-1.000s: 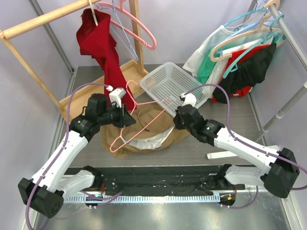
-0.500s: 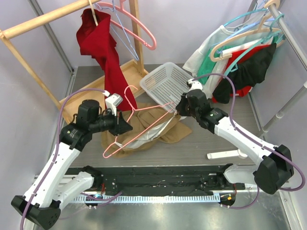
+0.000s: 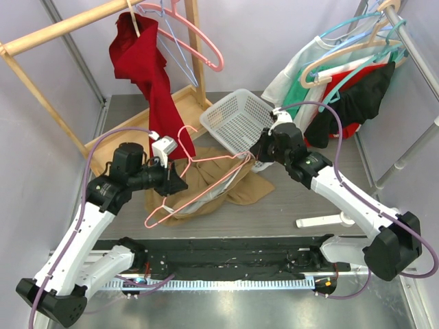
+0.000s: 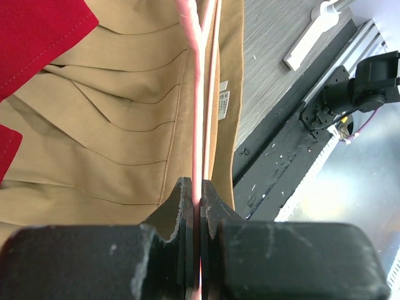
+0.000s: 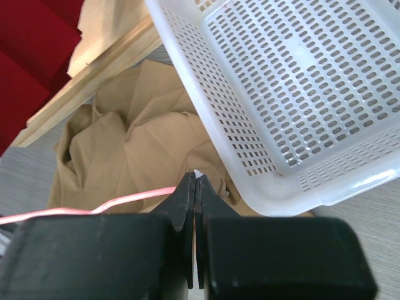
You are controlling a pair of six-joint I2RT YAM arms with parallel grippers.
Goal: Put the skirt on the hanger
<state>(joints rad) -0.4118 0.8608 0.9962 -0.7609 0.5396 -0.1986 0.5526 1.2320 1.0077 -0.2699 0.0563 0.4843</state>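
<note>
Tan skirt (image 5: 125,150) lies heaped on the table (image 3: 309,199), under the pink hanger (image 4: 195,94). White basket (image 3: 236,120) stands tilted, its rim over the skirt. Left gripper (image 4: 198,190) pinches the hanger wire. Right gripper (image 5: 195,181) is pressed closed at the skirt's edge; what it grips I cannot tell. Only the left wrist view shows the skirt's label (image 4: 223,100).

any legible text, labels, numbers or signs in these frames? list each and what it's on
No text can be read in any of the three views.
The only candidate is the sewn-in tag on the tan skirt, seen in the left wrist view: it is printed, but too small and blurred to read.
</note>
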